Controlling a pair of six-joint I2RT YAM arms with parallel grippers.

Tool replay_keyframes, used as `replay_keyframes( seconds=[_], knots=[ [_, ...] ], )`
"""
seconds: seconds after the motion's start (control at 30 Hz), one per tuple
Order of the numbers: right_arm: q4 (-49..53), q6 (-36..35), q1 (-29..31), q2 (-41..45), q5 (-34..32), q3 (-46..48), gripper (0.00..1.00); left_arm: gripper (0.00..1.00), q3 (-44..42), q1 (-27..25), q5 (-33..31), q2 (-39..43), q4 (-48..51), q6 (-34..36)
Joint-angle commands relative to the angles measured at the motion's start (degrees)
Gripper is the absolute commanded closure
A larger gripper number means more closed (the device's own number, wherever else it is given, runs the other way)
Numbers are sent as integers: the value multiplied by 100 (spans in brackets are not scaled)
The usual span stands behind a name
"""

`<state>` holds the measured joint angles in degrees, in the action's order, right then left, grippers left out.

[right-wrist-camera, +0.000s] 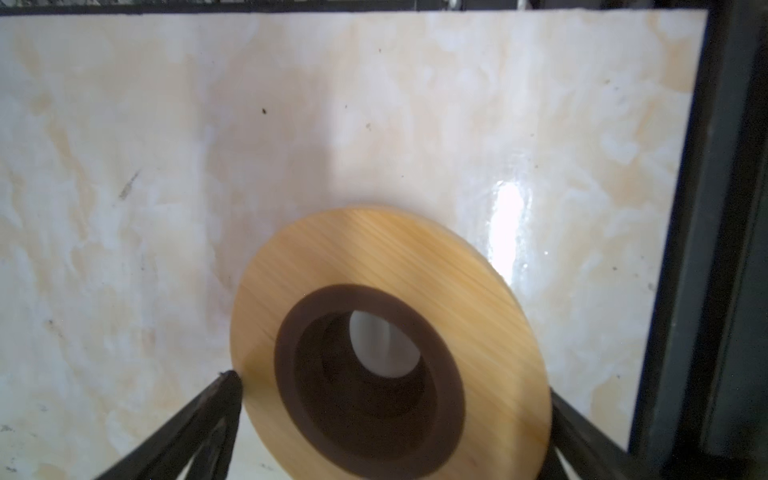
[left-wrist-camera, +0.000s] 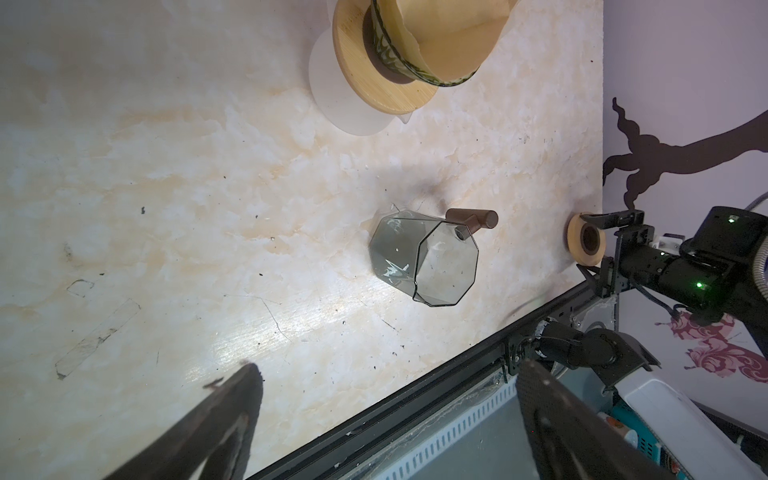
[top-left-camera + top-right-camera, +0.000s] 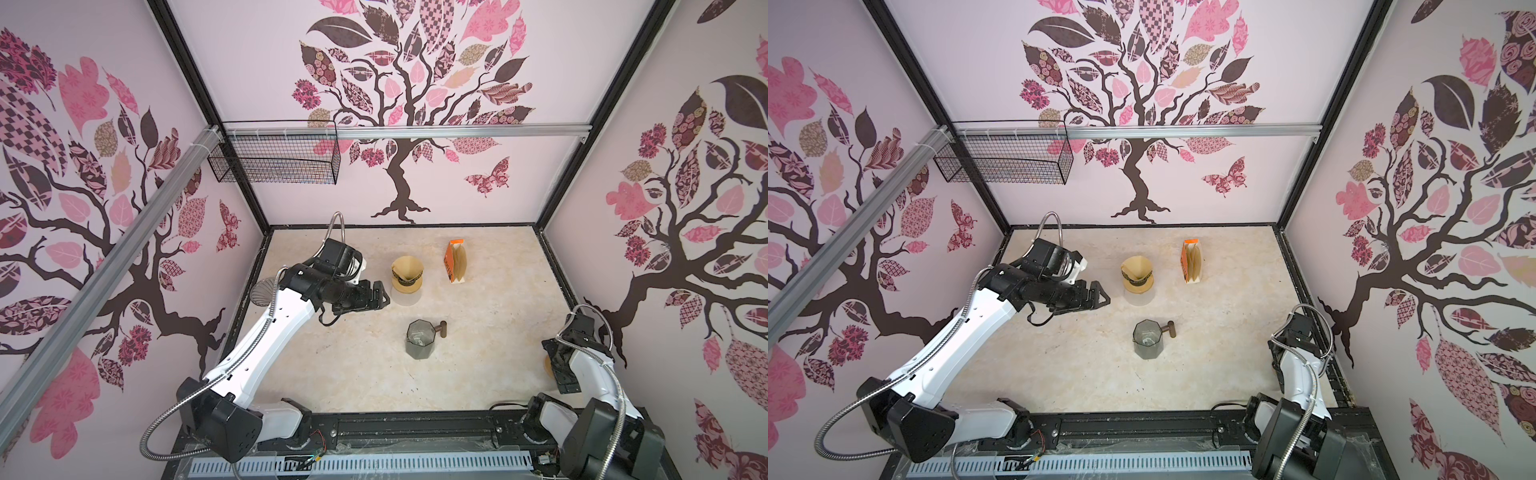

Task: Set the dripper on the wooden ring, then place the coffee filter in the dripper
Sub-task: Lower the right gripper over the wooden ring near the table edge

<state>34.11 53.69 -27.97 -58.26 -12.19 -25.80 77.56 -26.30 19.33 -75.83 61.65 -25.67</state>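
The left tool [image 3: 385, 296] hangs just beside the dripper [image 3: 412, 277], jaws apart and empty, tips aimed at the dripper's flank. The coffee filter [image 3: 404, 266] sits inside that dripper. It is a tan paper cone, matte and creased, with its long axis upright and its lip flaring above the dark patterned band. A smooth bamboo collar lies beneath the band. The filter is straight ahead of the left tool, and that arm is by far the nearer, so I judge any further nudge would come from there. The right tool [image 1: 390, 386] is well apart from the dripper, beyond the faceted glass jug [image 3: 420, 338], its jaws spread wide astride a wooden ring [image 1: 374, 249]. An orange filter box [image 3: 455, 262] stands near the dripper, on the side away from the left tool.
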Motion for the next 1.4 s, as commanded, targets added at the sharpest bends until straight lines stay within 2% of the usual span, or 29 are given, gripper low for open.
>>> replay_keyframes(
  seconds=[0.0, 0.23, 0.67, 1.03, 1.37],
  knots=[
    [-705, -445, 11, -8, 422, 1, 0, 2, 190, -23, -12, -45, -31, 28],
    [-1331, -1198, 16, 424, 1308, 191, 7, 2, 138, -20, 62, -74, -95, -1],
    [-2149, -1655, 19, 214, 2908, 273, 38, 2, 106, -24, 158, -142, -169, -69],
    [-2273, -1723, 24, 66, 3153, 239, 59, 2, 29, -12, 115, -52, -274, -170],
    [-2222, -1459, 24, -14, 3249, 10, 78, 2, 33, 20, 95, -59, -373, -141]
  ],
)
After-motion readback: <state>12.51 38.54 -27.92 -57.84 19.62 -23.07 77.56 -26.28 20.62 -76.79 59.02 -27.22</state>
